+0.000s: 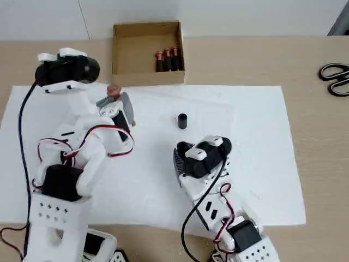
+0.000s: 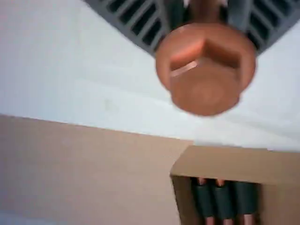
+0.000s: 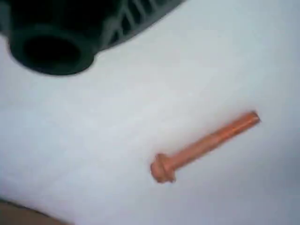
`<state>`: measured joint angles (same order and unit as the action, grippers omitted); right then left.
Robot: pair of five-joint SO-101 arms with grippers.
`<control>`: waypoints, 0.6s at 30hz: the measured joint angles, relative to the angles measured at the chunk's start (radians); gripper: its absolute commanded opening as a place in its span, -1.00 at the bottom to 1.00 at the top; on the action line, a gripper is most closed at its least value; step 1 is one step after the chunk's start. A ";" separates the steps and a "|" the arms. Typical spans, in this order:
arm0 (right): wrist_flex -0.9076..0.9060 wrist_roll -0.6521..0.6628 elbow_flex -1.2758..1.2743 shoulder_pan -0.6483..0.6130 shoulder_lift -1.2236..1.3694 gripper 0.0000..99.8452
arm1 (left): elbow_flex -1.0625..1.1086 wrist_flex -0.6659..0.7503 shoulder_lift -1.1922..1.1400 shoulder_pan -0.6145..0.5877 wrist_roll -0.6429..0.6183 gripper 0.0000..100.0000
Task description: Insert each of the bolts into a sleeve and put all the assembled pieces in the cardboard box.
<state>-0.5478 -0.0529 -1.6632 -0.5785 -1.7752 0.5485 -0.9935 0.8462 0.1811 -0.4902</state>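
Observation:
My left gripper (image 1: 115, 101) is shut on a copper bolt (image 1: 113, 90), just in front of the cardboard box (image 1: 122, 54). In the left wrist view the bolt's hex head (image 2: 205, 70) sticks out between the grey ribbed fingers (image 2: 131, 14). The box (image 2: 220, 161) holds three assembled pieces (image 1: 168, 60) (image 2: 225, 201). My right gripper (image 1: 180, 159) hangs low over the white sheet, shut on a black sleeve (image 3: 51, 47) whose bore faces the camera. A loose copper bolt (image 3: 201, 147) lies flat on the sheet beyond it. Another black sleeve (image 1: 182, 120) stands upright mid-sheet.
The white sheet (image 1: 256, 142) covers most of the wooden table. Scissors (image 1: 335, 79) lie at the far right edge. Both arm bases and their cables (image 1: 60, 191) take up the near side.

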 measured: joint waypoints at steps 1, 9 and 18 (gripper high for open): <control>0.002 0.000 0.000 -0.015 0.000 -0.99 | 0.023 0.032 0.000 0.014 -0.003 -0.99; 0.002 0.000 0.000 -0.072 0.000 -0.99 | 0.172 0.175 0.000 0.140 -0.005 -0.99; 0.002 0.000 -0.011 -0.077 0.000 -0.99 | 0.247 0.203 0.000 0.235 -0.005 -0.99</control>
<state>-0.5462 -0.0529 -1.6740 -0.6552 -1.7752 0.7956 -0.7910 0.8462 0.4158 -0.4948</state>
